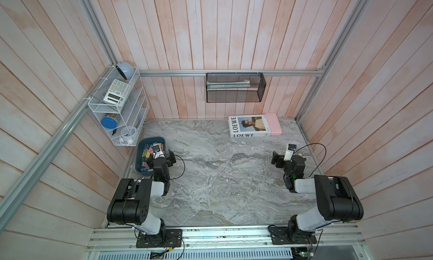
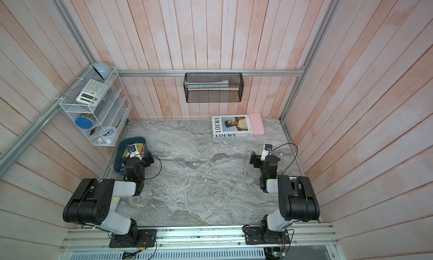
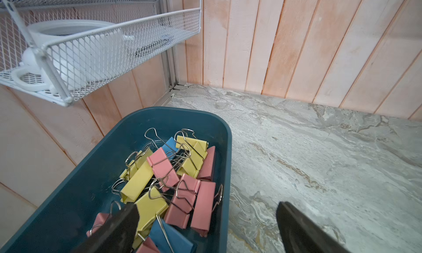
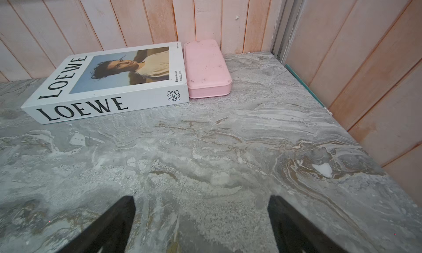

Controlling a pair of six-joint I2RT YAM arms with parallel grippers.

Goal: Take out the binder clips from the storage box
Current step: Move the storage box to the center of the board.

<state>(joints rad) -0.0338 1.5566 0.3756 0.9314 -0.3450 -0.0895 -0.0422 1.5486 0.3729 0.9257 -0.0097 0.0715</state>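
Observation:
The storage box, a dark teal tray, sits at the table's left edge in both top views. Several binder clips in pink, yellow and blue lie heaped inside it, and they also show in a top view as binder clips. My left gripper is open and straddles the box's right wall. One finger hangs over the clips and the other is outside, above the table. It holds nothing. My right gripper is open and empty over bare marble at the right side.
A white wire rack holding a white cup juts from the left wall just above the box. A LOEWE book and a pink case lie at the back right. A black mesh basket hangs on the back wall.

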